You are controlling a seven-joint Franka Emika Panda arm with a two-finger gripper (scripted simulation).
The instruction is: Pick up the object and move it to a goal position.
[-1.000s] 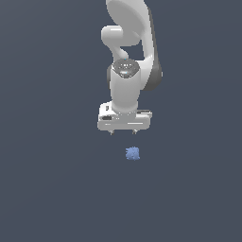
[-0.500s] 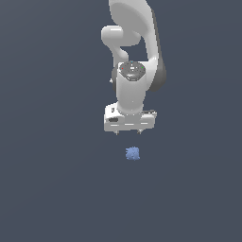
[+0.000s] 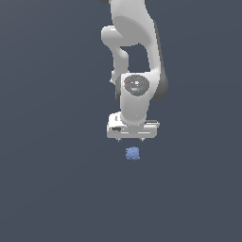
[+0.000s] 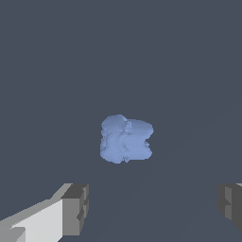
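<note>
Over a bare slate-grey floor, my pincer hangs spread apart above the periwinkle-blue lumpy blob, which I should centre between my fingers before descending.

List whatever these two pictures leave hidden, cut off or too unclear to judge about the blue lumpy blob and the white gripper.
- Goal position: no marker shows in either view.
- White gripper: in the exterior view only tiny finger stubs show below its body; in the wrist view both fingers are cut by the frame edge.
- Small periwinkle-blue lumpy blob: its underside is hidden in both views.
- Gripper height above the blob: the plain grey ground offers no cue.
</note>
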